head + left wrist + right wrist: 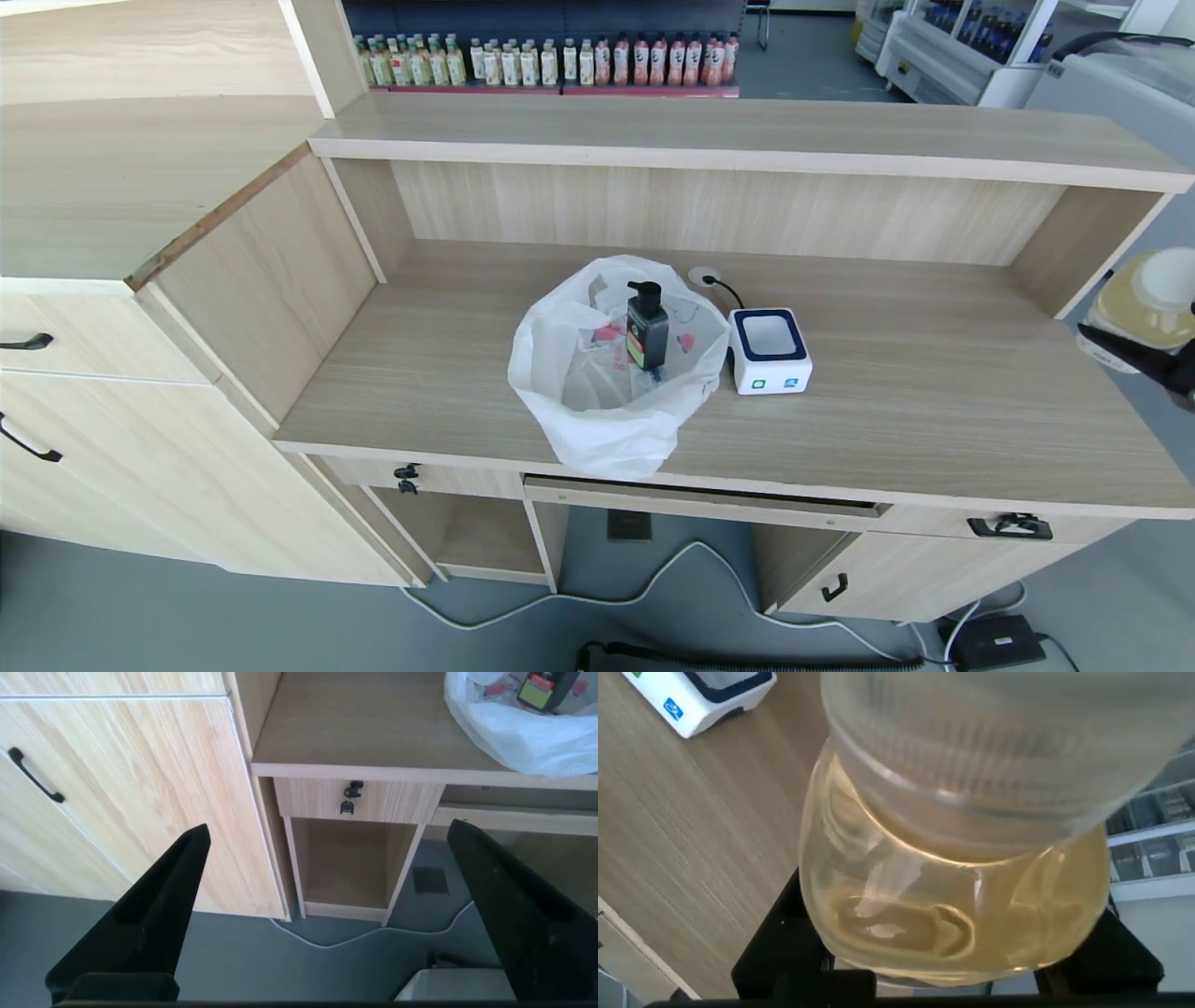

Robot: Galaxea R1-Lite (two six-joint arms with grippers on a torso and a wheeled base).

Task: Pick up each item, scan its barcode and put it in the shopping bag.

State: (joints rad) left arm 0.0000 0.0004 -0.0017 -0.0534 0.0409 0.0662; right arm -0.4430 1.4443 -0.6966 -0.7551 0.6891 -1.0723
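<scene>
A white shopping bag point(607, 373) stands open mid-counter with a dark pump bottle point(646, 327) upright inside it. Just right of the bag sits the white and blue scanner box point(768, 350). At the counter's right end my right gripper point(1158, 359) is shut on a bottle of yellowish liquid point(1144, 303) with a pale cap, held above the counter's edge. The right wrist view has that bottle point(952, 877) close up between the dark fingers point(775, 952), with the scanner point(701, 695) beyond. My left gripper point(327, 915) hangs open and holds nothing, above counter height, left of the bag point(523, 728).
The wooden counter point(934, 392) has a raised shelf behind and side walls. A tall cabinet point(112, 373) with black handles stands on the left. Under the counter are a keyed drawer point(350, 798), an open cubby and cables on the floor point(653, 588).
</scene>
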